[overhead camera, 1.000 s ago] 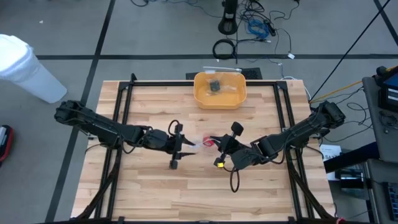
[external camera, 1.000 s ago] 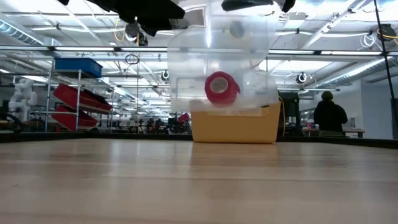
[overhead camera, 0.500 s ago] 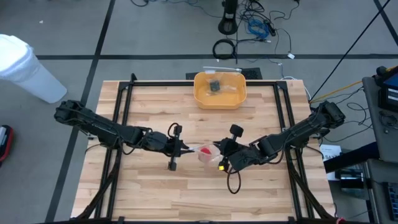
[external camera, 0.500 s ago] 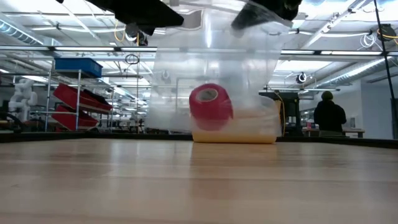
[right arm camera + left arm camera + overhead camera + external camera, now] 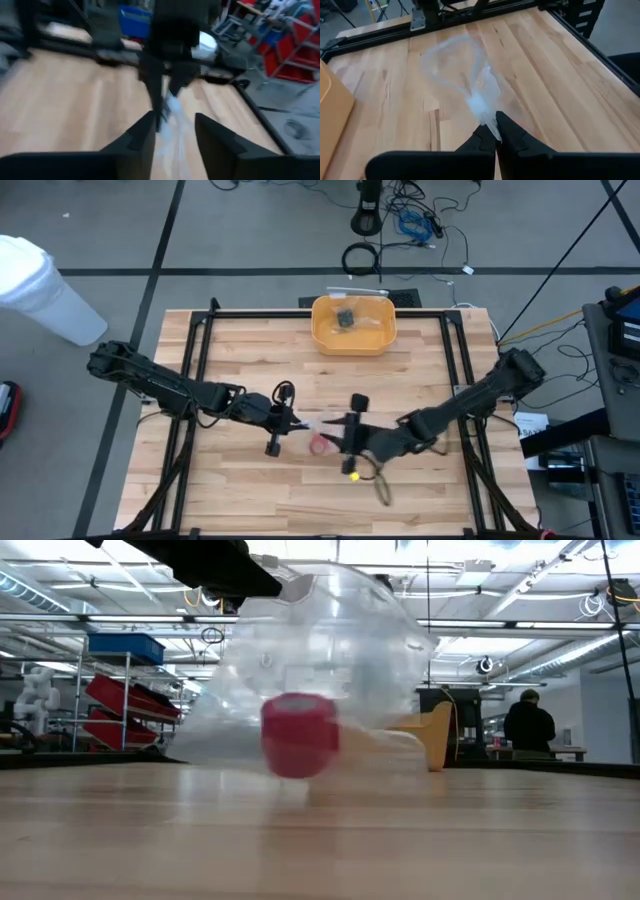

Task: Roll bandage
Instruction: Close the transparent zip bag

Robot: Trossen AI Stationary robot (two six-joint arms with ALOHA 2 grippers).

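Red bandage [image 5: 298, 735] roll in plastic bag [image 5: 462, 75] | left fingers [image 5: 485, 142] pinch bag

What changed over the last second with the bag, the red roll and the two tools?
The left tool closed on the clear plastic bag. The right tool opened, letting the bag go, and shifted toward the left arm. The bag sagged, and the bandage roll inside dropped toward the table. The yellow bin stayed put.

Surface: light wooden slat table [image 5: 250, 490] with black frame rails.
Far edge, centre: yellow tub [image 5: 354, 324] standing on table.
Middle: clear plastic bag [image 5: 320, 670], contact with table unclear.
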